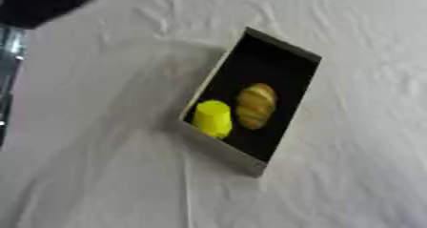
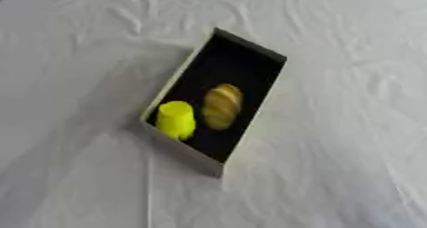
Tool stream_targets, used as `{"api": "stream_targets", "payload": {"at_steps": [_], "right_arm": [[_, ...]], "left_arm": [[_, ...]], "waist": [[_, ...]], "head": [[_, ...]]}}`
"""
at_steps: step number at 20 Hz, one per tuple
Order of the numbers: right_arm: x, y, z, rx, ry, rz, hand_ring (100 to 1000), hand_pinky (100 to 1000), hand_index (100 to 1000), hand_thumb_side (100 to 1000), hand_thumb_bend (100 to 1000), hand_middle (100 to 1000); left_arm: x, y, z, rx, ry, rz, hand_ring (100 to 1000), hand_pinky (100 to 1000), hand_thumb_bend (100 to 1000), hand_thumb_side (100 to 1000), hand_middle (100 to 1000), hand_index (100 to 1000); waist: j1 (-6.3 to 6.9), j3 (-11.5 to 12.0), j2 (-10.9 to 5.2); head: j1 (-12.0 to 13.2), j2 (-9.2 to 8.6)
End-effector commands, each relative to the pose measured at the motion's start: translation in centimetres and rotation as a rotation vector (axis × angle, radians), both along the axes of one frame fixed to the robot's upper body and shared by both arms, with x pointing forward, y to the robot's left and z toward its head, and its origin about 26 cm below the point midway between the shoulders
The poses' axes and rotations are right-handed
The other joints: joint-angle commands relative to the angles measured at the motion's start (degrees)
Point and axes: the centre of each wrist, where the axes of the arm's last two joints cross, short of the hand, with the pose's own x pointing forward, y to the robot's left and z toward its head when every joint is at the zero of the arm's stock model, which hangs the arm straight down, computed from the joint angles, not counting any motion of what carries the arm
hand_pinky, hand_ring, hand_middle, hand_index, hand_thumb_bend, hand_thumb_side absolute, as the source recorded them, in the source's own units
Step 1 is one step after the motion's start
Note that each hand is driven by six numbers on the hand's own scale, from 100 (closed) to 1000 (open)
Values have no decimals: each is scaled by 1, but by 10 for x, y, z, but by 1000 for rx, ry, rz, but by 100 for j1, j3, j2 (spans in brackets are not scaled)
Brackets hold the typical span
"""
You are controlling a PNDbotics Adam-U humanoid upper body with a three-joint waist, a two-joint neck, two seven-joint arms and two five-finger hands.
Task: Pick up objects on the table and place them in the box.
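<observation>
Fingers of either hand are nowhere in view, so their state cannot be told, and since the yellow cup (image 1: 213,118) and bread roll (image 1: 255,106) already lie side by side inside the box (image 1: 223,148), nothing visible remains to grasp.

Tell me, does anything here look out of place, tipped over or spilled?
Nothing stands out. The yellow cup and the brown bread-like thing lie side by side inside the box, nothing is spilled on the white cloth.
</observation>
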Motion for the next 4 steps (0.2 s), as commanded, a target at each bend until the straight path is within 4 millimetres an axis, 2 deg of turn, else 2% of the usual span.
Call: {"api": "stream_targets", "payload": {"at_steps": [1,4], "right_arm": [[-6,-1,13,-47,-83,-4,788,863,779,428,100,741],[-5,-1,10,-50,-115,2,787,863,780,414,100,741]], "left_arm": [[-10,35,13,-177,-118,-53,836,845,100,647,809,881],[-12,55,8,-257,-191,-96,840,848,100,624,811,885]], "waist": [[-58,38,-148],[-122,103,-143]], "head": [[-32,37],[-39,44]]}}
